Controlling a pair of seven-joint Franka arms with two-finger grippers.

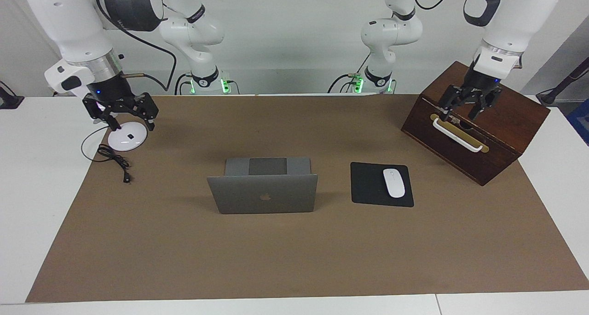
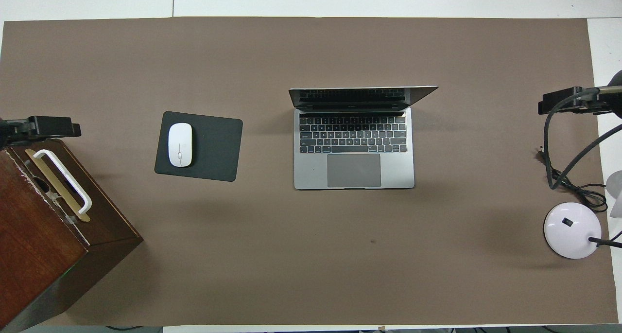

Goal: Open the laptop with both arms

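Silver-grey laptop stands open in the middle of the brown table cover, lid raised close to upright, logo side toward the facing camera, keyboard deck toward the robots. Judged from this, the opening is done; what seems left is only for the arms to park.

Facing view: left gripper hangs over the wooden box at the left arm's end of the table, just above its white handle, fingers spread wide, holding nothing. Whether it touches the box cannot be told. Right gripper hangs over the white lamp base at the right arm's end, claw also spread wide and empty. Both are well apart from the laptop. Black mouse pad with white mouse lies beside the laptop, between it and the box.

Containers: the wooden box is the only one. It sits tilted, closed as far as can be seen; contents are hidden.

Overhead view: laptop shows keyboard and trackpad fully exposed, screen edge on the side farther from the robots. Mouse rests on the pad. Box lies at the left arm's end, handle up, nothing visible inside. Lamp base and its black cable lie at the right arm's end. Only dark gripper tips show at the two edges of this view.
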